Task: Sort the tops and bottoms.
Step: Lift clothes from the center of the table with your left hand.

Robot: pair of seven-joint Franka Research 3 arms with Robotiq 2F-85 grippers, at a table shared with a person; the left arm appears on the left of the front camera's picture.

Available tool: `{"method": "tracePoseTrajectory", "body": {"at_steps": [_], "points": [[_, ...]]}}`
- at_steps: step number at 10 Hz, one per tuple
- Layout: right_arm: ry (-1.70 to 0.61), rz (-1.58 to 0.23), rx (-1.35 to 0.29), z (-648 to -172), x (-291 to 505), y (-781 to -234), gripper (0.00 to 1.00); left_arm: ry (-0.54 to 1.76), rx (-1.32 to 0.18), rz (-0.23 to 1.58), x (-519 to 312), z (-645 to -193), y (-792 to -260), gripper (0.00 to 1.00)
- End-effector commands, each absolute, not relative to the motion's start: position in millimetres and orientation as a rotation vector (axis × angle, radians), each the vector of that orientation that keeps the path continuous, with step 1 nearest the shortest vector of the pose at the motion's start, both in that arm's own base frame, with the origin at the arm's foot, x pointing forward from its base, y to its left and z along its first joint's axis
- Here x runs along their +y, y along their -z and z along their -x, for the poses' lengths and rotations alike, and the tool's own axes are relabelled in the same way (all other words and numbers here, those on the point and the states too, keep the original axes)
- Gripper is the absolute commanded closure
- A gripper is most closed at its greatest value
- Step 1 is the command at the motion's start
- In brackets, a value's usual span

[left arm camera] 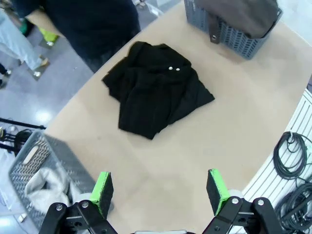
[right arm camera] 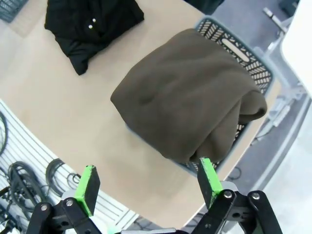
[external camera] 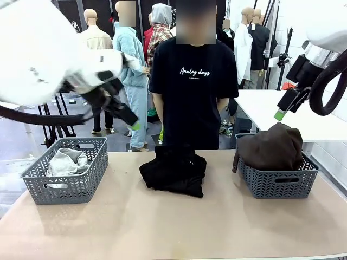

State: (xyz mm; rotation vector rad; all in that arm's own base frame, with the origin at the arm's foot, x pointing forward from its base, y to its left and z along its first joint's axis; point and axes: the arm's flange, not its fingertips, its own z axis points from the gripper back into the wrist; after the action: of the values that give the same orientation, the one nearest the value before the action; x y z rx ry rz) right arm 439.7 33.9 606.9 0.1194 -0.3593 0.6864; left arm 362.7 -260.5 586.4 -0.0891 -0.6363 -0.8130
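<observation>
Black garments [external camera: 174, 170] are heaped on the table [external camera: 162, 227].
A dark brown garment [external camera: 274, 147] is piled in the right basket [external camera: 276, 187]; left gripper [left arm camera: 160, 189] and right gripper [right arm camera: 148, 183] are held released.

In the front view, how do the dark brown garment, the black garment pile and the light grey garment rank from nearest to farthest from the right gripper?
1. Dark brown garment, in the right basket, just below the right gripper.
2. Black garment pile, on the table, in the middle.
3. Light grey garment, in the left basket, at the far left.
</observation>
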Motion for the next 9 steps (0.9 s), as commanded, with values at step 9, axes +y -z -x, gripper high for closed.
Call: {"method": "tracePoseTrajectory", "body": {"at_steps": [9], "points": [[-0.680, -0.106, -0.352, -439, 33, -607, 0.00, 0.719, -0.349, 0.139, -341, -484, -485, 0.00]]}}
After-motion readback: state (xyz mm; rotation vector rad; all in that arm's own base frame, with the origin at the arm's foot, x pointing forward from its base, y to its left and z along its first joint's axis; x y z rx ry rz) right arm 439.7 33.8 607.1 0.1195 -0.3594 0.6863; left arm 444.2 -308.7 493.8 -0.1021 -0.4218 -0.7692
